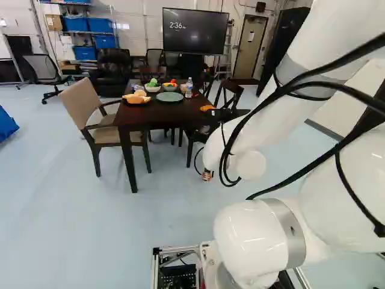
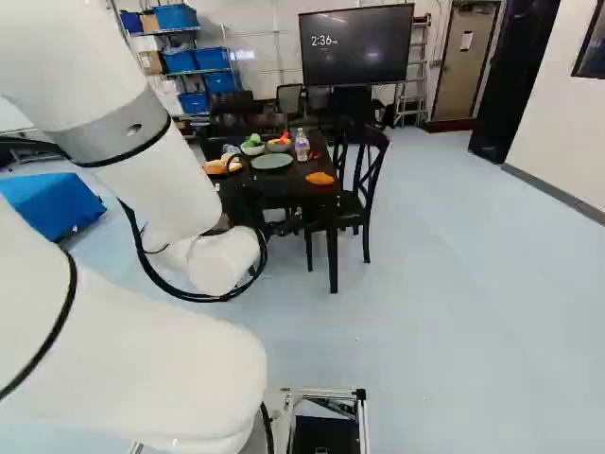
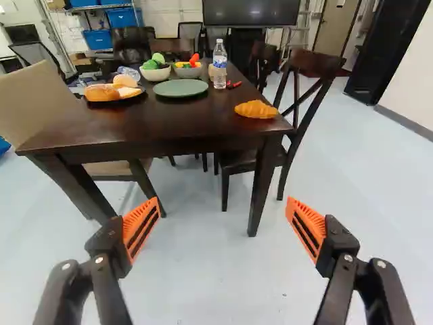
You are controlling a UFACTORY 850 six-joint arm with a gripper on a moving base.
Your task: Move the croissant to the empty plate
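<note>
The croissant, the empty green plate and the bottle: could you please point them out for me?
Croissant [image 3: 256, 110], wrist view, middle of its body.
Green plate [image 3: 180, 88], wrist view, middle of its bare surface.
Bottle [image 2: 302, 147], right base view, middle of its side.

And the claw [image 1: 207, 175] is spread wide! Croissant [image 3: 256, 110], near right on the tabletop [image 3: 162, 125]; green plate [image 3: 180, 88] farther back, left; bottle [image 3: 219, 66] just right of that plate!

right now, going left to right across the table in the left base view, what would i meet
Bread → white bowl of green produce → green plate → water bottle → croissant
</note>
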